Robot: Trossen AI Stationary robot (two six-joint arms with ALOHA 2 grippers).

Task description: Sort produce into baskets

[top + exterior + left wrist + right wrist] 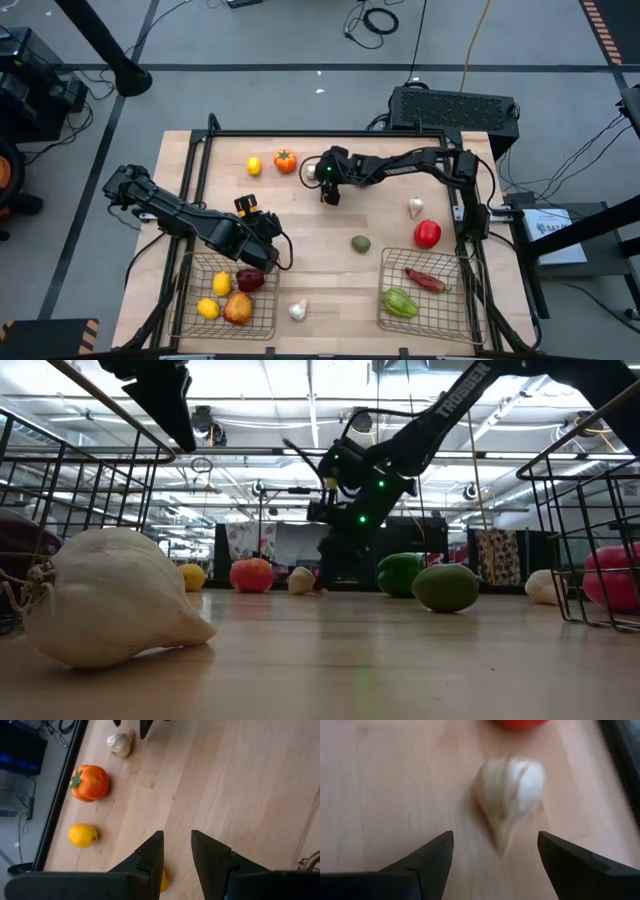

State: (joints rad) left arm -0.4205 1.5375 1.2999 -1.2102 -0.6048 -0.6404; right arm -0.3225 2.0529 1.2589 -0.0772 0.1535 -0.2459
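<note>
The right gripper hangs at the upper middle of the high view, its fingers spread wide around a garlic bulb on the worktop, not touching it. The left gripper, above the left basket at lower left, shows a narrow gap between its fingers and holds nothing. The right basket sits at lower right.

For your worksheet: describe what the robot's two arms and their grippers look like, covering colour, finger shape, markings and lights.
Both arms are dark, almost black, built of jointed segments. The left gripper has two dark, flat fingers tapering to angled tips. The right gripper has similar wedge-shaped dark fingers. In the low view the right arm carries white lettering along one link and small green lights near its wrist. A yellow-and-black part sits on the left arm's wrist.
</note>
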